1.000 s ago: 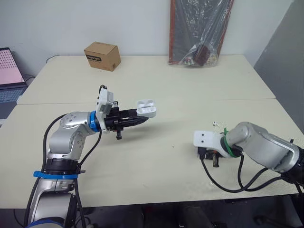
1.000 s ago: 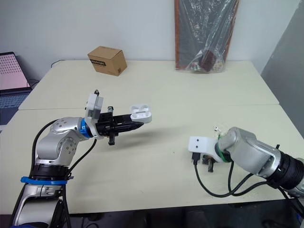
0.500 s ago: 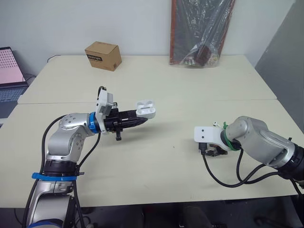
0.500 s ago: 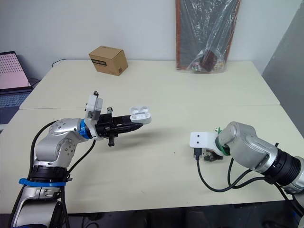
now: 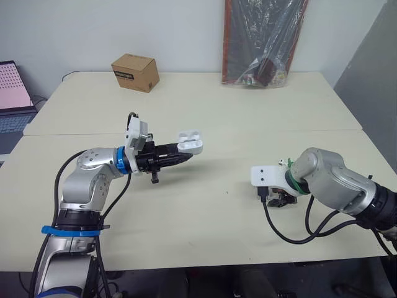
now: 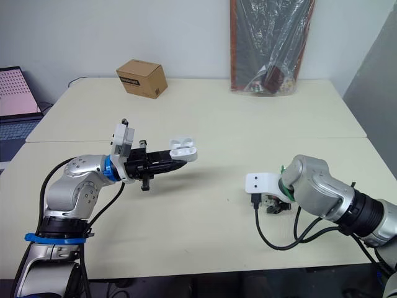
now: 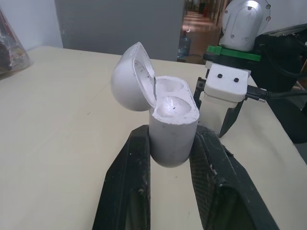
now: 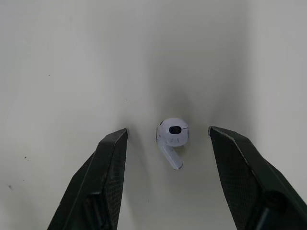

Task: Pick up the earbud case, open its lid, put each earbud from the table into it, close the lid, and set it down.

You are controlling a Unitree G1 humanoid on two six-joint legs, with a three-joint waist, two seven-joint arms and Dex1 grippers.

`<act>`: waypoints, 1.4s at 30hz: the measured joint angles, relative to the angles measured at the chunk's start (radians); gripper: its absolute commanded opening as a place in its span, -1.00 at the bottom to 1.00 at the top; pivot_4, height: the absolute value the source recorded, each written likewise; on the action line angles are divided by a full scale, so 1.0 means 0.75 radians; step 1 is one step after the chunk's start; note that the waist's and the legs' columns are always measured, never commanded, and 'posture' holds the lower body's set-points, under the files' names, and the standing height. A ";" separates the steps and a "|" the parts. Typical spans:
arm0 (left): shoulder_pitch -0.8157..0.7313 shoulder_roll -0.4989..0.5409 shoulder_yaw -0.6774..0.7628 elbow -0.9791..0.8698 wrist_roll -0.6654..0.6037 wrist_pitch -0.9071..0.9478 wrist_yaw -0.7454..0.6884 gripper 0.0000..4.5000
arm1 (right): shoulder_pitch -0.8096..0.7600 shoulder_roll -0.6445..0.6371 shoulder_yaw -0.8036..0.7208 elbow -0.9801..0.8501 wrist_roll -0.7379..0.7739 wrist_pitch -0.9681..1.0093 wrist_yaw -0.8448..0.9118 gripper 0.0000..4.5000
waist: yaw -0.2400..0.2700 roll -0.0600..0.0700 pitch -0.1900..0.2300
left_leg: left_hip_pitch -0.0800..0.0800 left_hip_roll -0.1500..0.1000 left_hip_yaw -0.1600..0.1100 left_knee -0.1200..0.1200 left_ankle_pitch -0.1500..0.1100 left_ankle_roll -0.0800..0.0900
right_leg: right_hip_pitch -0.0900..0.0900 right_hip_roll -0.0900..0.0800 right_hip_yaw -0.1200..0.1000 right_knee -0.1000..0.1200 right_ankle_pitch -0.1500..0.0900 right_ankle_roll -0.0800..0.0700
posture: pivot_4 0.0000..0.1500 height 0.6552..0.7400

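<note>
My left gripper [image 5: 185, 156] is shut on the white earbud case [image 5: 191, 140] and holds it upright above the table's left middle. In the left wrist view the case [image 7: 172, 127] sits between the two fingers, its lid [image 7: 133, 76] swung open. My right gripper [image 5: 280, 200] points down at the table on the right. The right wrist view shows it open [image 8: 168, 133] around a white earbud [image 8: 171, 135] that lies on the table, with neither finger touching it. A small white speck [image 5: 282, 162] lies just beyond that arm; I cannot tell what it is.
A cardboard box [image 5: 134, 72] stands at the back left. A plastic-wrapped dark board [image 5: 263, 43] leans on the wall at the back. A laptop [image 5: 12, 93] sits at the far left. A black cable [image 5: 291, 234] loops under my right wrist.
My right arm has turned and its gripper has shifted slightly away from the front edge. The left gripper holds the open case where it was.
</note>
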 measured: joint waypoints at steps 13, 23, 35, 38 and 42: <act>0.030 0.000 0.000 -0.031 0.000 -0.006 0.023 -0.66 | -0.117 0.085 0.131 0.104 -0.163 -0.032 0.183 0.24 | 0.000 0.000 0.000 | 0.000 0.000 0.000 0.000 0.000 0.000 | 0.000 0.000 0.000 0.001 0.000 -0.001 | 1.00 1.00; 0.038 -0.001 0.000 -0.032 0.000 -0.022 0.026 -0.66 | -0.158 0.135 0.192 0.102 -0.264 0.040 0.249 0.24 | 0.000 0.000 0.000 | 0.001 0.000 -0.001 0.000 0.000 0.000 | 0.000 0.000 0.000 0.001 0.000 -0.001 | 1.00 1.00; 0.038 -0.006 0.000 -0.031 0.003 -0.039 0.026 -0.66 | -0.170 0.157 0.212 0.104 -0.307 0.073 0.270 -0.14 | 0.000 0.000 0.000 | 0.001 0.000 -0.001 0.000 0.000 0.000 | 0.000 0.000 0.000 0.001 0.001 -0.001 | 1.00 1.00; 0.038 -0.006 0.000 -0.031 0.003 -0.050 0.027 -0.66 | -0.176 0.168 0.211 0.122 -0.309 0.073 0.277 -0.14 | 0.000 0.000 0.000 | 0.001 0.000 0.000 0.000 0.000 0.000 | 0.000 0.000 0.000 0.001 0.001 -0.001 | 1.00 1.00; 0.038 -0.006 0.000 -0.031 0.003 -0.051 0.030 -0.66 | -0.181 0.180 0.211 0.138 -0.311 0.078 0.285 -0.14 | -0.001 0.000 0.000 | 0.001 0.000 -0.001 0.000 0.000 0.000 | 0.000 0.000 0.000 0.001 0.001 -0.001 | 1.00 1.00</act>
